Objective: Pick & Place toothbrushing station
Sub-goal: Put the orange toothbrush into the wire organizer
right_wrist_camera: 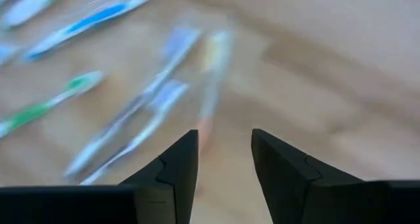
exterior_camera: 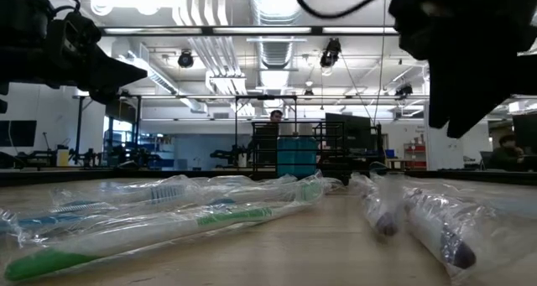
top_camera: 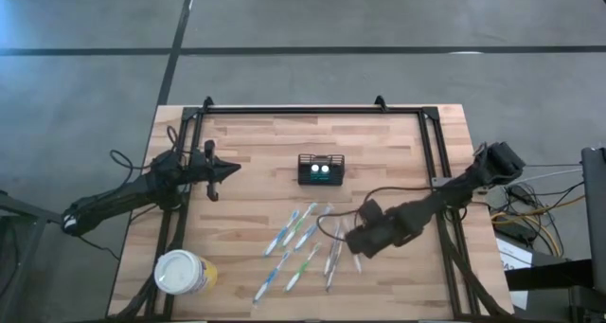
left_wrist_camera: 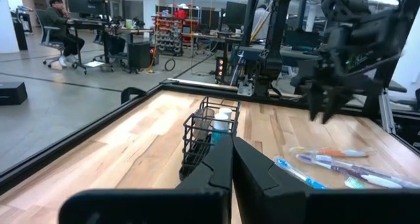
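Note:
The toothbrushing station, a small black slotted caddy (top_camera: 320,170), stands on its base at the middle of the wooden table, with pale items inside; it also shows in the left wrist view (left_wrist_camera: 209,131). My left gripper (top_camera: 225,170) is shut and empty, level above the table to the caddy's left, pointing at it (left_wrist_camera: 231,159). My right gripper (top_camera: 350,245) is open and empty, hanging over the wrapped toothbrushes (top_camera: 305,240) nearer the front right; its fingers (right_wrist_camera: 224,148) point down at them.
Several wrapped toothbrushes (exterior_camera: 168,223) lie flat and scattered in front of the caddy. A round yellow tub with a white lid (top_camera: 180,272) stands at the near left corner. A black frame rail (top_camera: 312,110) runs along the table's far and side edges.

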Controlling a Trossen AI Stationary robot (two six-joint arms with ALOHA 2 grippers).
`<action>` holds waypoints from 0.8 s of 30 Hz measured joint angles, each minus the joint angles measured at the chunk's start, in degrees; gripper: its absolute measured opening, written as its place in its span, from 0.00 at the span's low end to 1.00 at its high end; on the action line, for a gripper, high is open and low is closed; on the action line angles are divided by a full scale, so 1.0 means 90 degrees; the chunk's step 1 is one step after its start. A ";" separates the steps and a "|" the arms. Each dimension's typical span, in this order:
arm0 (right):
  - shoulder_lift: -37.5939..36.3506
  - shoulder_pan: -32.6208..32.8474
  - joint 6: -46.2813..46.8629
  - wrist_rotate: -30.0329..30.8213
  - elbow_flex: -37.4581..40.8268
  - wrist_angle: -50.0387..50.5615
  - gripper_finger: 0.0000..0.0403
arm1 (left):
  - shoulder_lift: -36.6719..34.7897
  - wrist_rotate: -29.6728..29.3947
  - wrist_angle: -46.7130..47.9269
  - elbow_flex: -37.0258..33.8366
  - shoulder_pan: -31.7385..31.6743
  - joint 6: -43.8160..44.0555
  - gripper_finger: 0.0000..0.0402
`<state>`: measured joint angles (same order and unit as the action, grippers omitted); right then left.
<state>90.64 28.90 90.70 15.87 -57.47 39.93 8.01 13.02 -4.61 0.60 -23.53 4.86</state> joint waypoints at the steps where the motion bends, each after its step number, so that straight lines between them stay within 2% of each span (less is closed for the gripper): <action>1: -0.0005 0.0001 -0.0058 -0.0082 -0.0007 -0.0189 0.35 | 0.0003 0.0002 0.0007 0.0000 0.0000 0.0000 0.02; 6: 0.0640 -0.0044 0.0014 -0.0362 -0.0471 -0.0235 0.38 | 0.0043 -0.0001 0.0001 0.0000 0.0000 0.0000 0.03; 17: 0.2351 -0.0155 -0.0192 -0.0761 -0.2167 0.1453 0.40 | 0.0053 0.0001 0.0006 0.0000 0.0000 -0.0007 0.02; 24: 0.2920 -0.0227 -0.0417 -0.1288 -0.2390 0.1729 0.40 | 0.0056 -0.0001 0.0008 0.0000 0.0000 -0.0015 0.02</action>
<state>116.92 26.86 86.94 4.28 -78.98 55.49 8.51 13.02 -4.54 0.60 -23.53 4.73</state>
